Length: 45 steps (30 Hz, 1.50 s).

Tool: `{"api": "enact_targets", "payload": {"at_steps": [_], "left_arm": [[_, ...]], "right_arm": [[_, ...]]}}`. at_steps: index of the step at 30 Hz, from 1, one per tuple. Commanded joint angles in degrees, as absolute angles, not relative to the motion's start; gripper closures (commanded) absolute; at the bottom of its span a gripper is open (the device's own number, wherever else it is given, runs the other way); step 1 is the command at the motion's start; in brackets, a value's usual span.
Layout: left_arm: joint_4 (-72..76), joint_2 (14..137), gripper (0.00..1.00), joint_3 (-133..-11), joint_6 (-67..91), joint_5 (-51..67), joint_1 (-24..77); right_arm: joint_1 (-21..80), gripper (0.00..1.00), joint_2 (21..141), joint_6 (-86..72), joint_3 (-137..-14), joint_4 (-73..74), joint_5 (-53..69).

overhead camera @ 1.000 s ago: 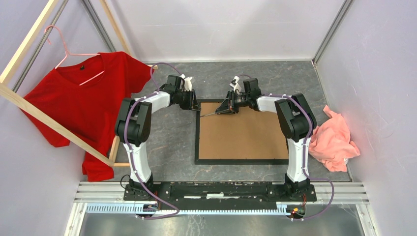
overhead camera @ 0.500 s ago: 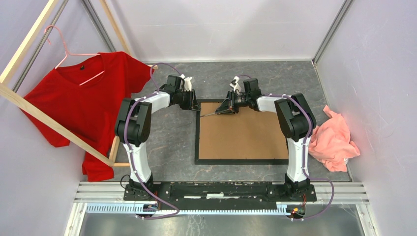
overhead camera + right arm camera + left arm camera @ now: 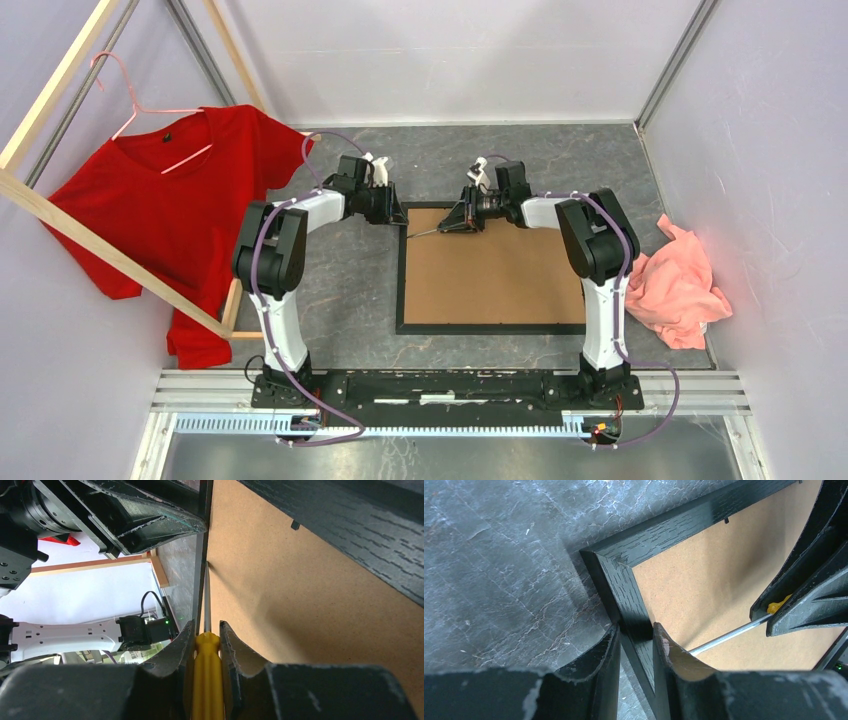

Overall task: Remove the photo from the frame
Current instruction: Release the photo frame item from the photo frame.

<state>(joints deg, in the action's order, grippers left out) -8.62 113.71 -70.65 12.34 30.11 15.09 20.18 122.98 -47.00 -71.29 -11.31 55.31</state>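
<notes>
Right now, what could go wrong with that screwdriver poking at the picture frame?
The screwdriver in the right hand has its tip at the seam between the frame and the brown backing board; it might slip and gouge the board. Prying could also lift the frame, since only the left hand pinches one side rail. The photo isn't visible, so pushing too deep might scratch it.

The left arm [image 3: 268,250] and right arm [image 3: 592,240] have barely moved.
</notes>
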Motion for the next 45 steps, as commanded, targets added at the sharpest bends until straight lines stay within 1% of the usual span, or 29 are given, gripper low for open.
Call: {"api": "enact_targets", "payload": {"at_steps": [1, 9, 11, 14, 18, 24, 30, 41, 45], "left_arm": [[-8.24, 113.92, 0.85, -68.56, 14.84, 29.61, 16.08], [-7.52, 112.83, 0.98, -67.36, 16.61, 27.74, 16.25], [-7.49, 112.33, 0.98, -67.05, 17.24, 26.75, 16.25], [-7.49, 111.17, 0.98, -65.89, 18.95, 24.64, 16.50], [-7.49, 109.86, 0.98, -64.30, 21.56, 21.21, 17.02], [-7.17, 109.86, 0.98, -63.03, 23.33, 18.21, 18.15], [-6.78, 110.04, 0.98, -62.67, 24.01, 16.98, 18.34], [-6.03, 110.04, 0.98, -62.15, 24.60, 16.14, 19.27], [-5.78, 109.95, 0.98, -62.08, 24.77, 15.58, 19.72]], "right_arm": [[23.40, 1.00, 125.07, -48.98, -70.72, -15.61, 55.94], [26.32, 1.00, 124.09, -48.57, -70.93, -13.97, 53.54], [27.04, 1.00, 123.15, -47.48, -71.08, -12.06, 52.06], [27.80, 1.00, 120.22, -44.32, -71.12, -7.08, 46.67], [28.23, 1.00, 115.20, -45.10, -69.74, -4.06, 39.50], [31.83, 1.00, 111.58, -45.31, -75.49, 5.82, 30.56], [36.43, 1.00, 113.15, -44.88, -84.50, 14.19, 21.22], [44.29, 1.00, 116.32, -43.39, -98.13, 20.05, 8.01], [47.42, 1.00, 117.79, -44.52, -101.94, 20.97, 6.02]]}}
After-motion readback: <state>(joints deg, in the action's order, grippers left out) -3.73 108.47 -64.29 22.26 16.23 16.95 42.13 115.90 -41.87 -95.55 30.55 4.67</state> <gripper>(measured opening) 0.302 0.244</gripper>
